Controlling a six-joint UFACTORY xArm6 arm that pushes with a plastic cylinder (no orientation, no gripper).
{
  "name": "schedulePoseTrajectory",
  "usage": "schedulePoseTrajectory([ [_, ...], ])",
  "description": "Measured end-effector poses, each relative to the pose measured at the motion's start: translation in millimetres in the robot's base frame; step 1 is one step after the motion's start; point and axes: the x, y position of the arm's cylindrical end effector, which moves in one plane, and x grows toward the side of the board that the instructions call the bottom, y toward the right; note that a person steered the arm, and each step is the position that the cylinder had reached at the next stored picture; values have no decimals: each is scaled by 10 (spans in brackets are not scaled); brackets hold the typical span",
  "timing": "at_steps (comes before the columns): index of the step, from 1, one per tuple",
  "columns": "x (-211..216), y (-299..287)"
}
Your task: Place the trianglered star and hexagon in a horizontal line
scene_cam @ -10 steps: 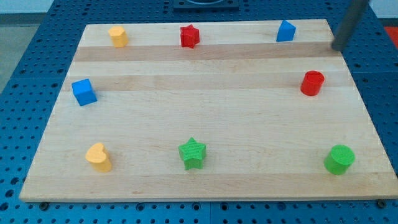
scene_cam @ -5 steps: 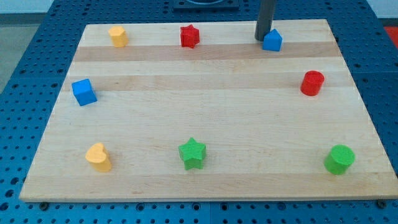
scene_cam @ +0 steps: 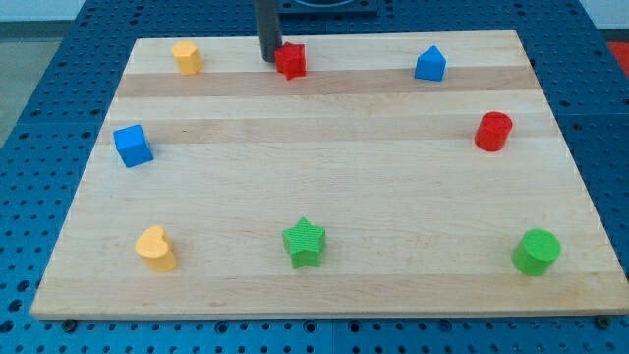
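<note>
The red star [scene_cam: 290,62] lies near the board's top edge, left of centre. The blue triangle [scene_cam: 429,65] lies at the top right. The yellow hexagon [scene_cam: 186,57] lies at the top left. All three sit in roughly one row along the top. My tip [scene_cam: 267,57] touches the board just left of the red star, against its left side, between the star and the hexagon.
A blue cube [scene_cam: 133,145] lies at the left edge. A red cylinder [scene_cam: 493,131] lies at the right. A yellow heart [scene_cam: 155,248], a green star [scene_cam: 304,242] and a green cylinder [scene_cam: 537,252] lie along the bottom of the wooden board [scene_cam: 324,187].
My tip moved from off the board's top right, leftward past the blue triangle, nudging it left, to the red star's left side. The red star has shifted slightly left.
</note>
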Motion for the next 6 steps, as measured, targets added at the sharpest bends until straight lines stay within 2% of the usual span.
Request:
schedulePoseTrajectory([
  [1, 180, 35],
  [3, -560, -979],
  [4, -531, -1496],
  [5, -287, -1784],
  [6, 62, -1332],
])
